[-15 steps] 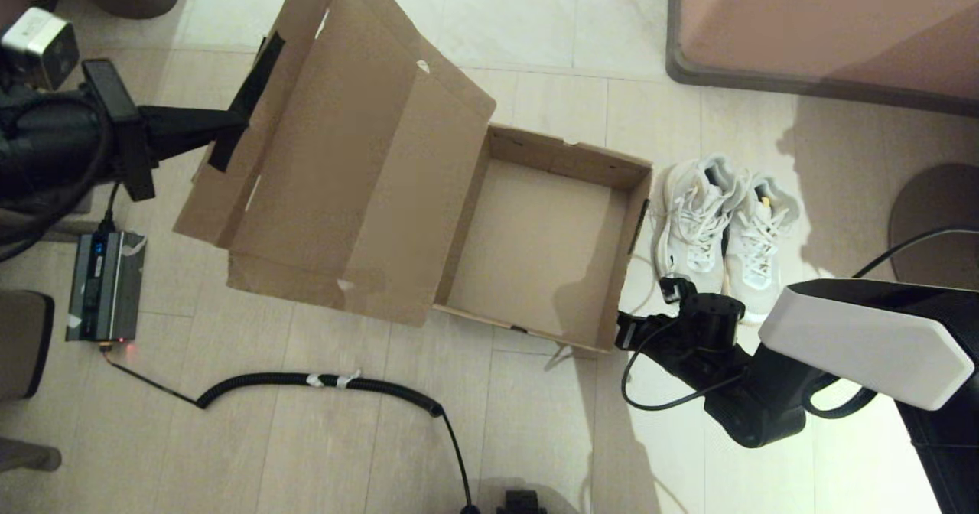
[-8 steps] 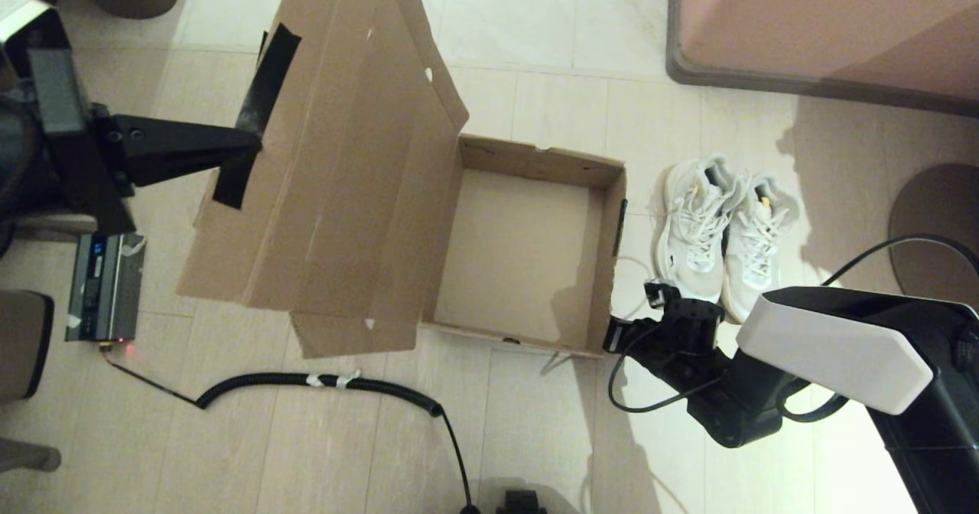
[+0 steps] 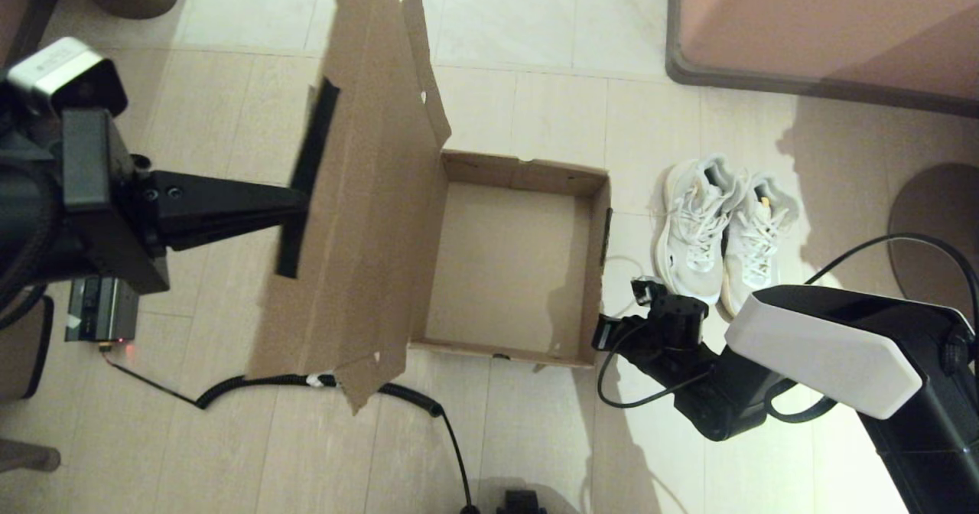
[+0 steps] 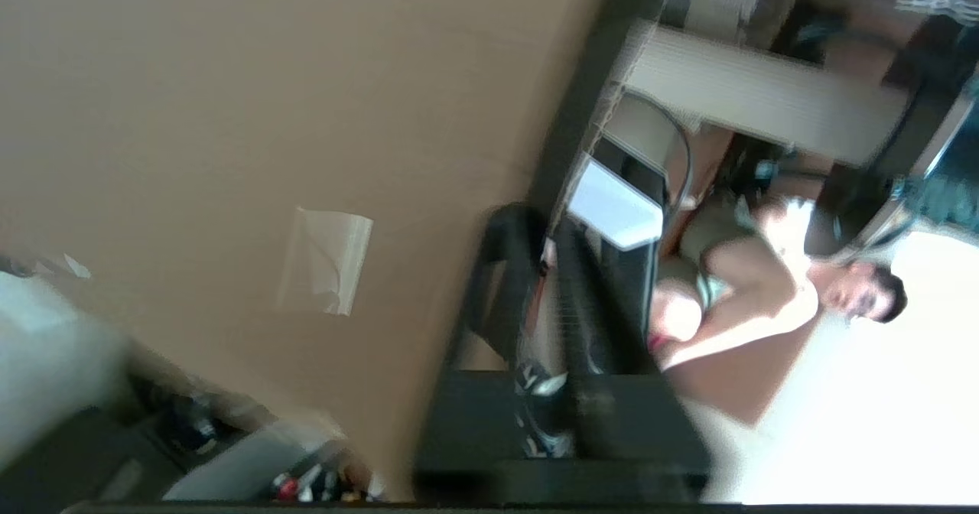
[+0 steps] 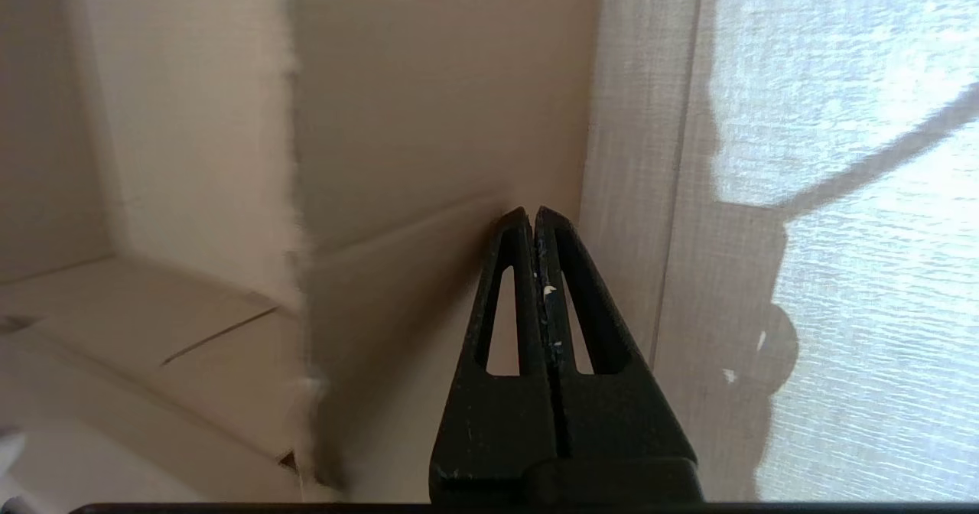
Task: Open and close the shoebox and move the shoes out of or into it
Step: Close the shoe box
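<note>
The shoebox (image 3: 509,265) sits open on the tiled floor (image 3: 535,437), its inside bare, with the lid (image 3: 367,216) raised nearly upright on the box's left side. The left gripper (image 3: 294,204) reaches in from the left and has its jaws clamped on the lid's outer flap, right where a strip of black tape (image 3: 306,177) runs along the cardboard; in the left wrist view the two dark fingers (image 4: 505,284) pinch the flap's edge, with the broad brown face of the lid (image 4: 229,131) filling much of the view. The shoes (image 3: 723,231) stand side by side on the floor just beside the box's right wall, toes pointing toward the robot, not touching the box. The right gripper (image 3: 600,334) hangs low at the box's near right corner, its jaws pressed together with nothing between them; in the right wrist view the closed fingers (image 5: 516,284) point at the outside of the box wall (image 5: 428,116) at that corner. A coiled black cable (image 3: 321,382) lies on the floor in front of the box, passing under the lid's lower edge, and a small grey device (image 3: 95,311) rests on the floor at the far left.
</note>
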`<state>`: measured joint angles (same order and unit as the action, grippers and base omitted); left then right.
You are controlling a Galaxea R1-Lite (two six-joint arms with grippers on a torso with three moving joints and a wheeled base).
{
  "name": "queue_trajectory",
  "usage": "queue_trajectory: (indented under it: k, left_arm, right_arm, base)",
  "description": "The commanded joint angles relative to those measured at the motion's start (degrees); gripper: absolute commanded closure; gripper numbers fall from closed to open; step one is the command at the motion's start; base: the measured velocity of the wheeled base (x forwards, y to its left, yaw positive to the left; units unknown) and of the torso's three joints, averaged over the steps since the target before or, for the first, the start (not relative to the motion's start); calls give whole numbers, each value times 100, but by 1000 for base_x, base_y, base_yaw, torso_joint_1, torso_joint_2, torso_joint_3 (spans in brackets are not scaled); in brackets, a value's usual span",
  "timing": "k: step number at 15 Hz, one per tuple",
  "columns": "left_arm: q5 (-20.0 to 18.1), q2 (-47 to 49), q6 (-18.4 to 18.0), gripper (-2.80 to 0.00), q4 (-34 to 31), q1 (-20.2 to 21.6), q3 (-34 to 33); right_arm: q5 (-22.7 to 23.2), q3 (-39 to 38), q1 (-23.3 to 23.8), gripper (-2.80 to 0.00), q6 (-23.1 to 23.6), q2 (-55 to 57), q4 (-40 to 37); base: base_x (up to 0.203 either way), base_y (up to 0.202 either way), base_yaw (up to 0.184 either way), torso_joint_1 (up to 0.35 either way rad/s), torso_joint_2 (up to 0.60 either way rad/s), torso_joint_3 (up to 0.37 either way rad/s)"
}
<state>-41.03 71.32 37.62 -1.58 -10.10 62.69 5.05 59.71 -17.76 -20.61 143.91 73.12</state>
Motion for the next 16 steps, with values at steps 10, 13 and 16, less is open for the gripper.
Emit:
queue_trajectory:
  k: [10, 13, 16]
  left_arm:
    - [58, 603, 88, -280, 672, -446, -603]
    - [60, 681, 88, -280, 887, -572, -635]
    - [60, 675, 88, -280, 887, -572, -741]
  right_arm:
    - [-57, 6, -122, 0, -4, -12, 45]
    - [-123, -49, -103, 0, 12, -50, 53]
    - [-414, -249, 33, 0, 203, -319, -15]
  base:
    - [0, 0, 0, 0, 0, 0]
    - [0, 0, 0, 0, 0, 0]
    - [0, 0, 0, 0, 0, 0]
